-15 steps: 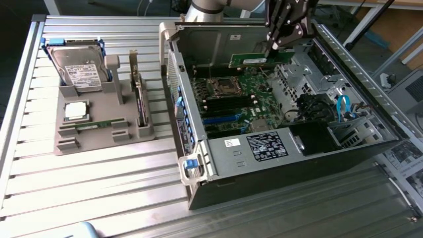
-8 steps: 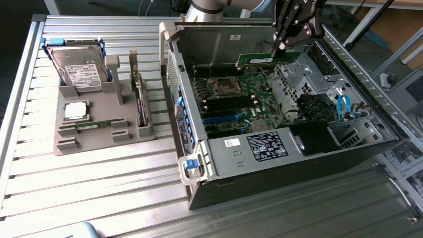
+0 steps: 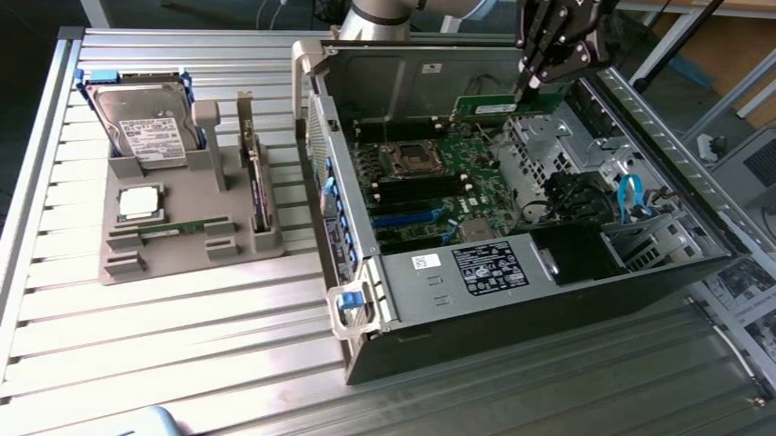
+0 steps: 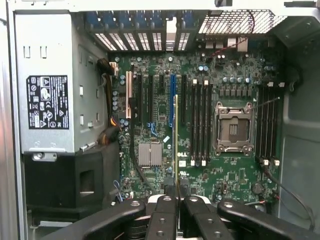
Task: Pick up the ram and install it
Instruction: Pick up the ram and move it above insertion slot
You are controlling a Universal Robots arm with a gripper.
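Though edge-on, ram (image 4: 176, 135) apparently pinched in gripper (image 4: 176, 200) above motherboard (image 4: 235, 176).

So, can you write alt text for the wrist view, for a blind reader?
The jaws are shut on the ram, a green board seen edge-on, over the motherboard of an open computer case. A processor socket sits between rows of black memory slots; a grey power supply stands beside the board.

An open black metal computer case (image 3: 546, 291) lies on a ribbed silver table (image 3: 182, 336). Inside the case sits a green motherboard (image 3: 442, 173). To the exterior view's left of the case, a grey plastic holder (image 3: 182, 259) carries a silver hard drive (image 3: 145, 125) and a square silver processor chip (image 3: 140, 202).
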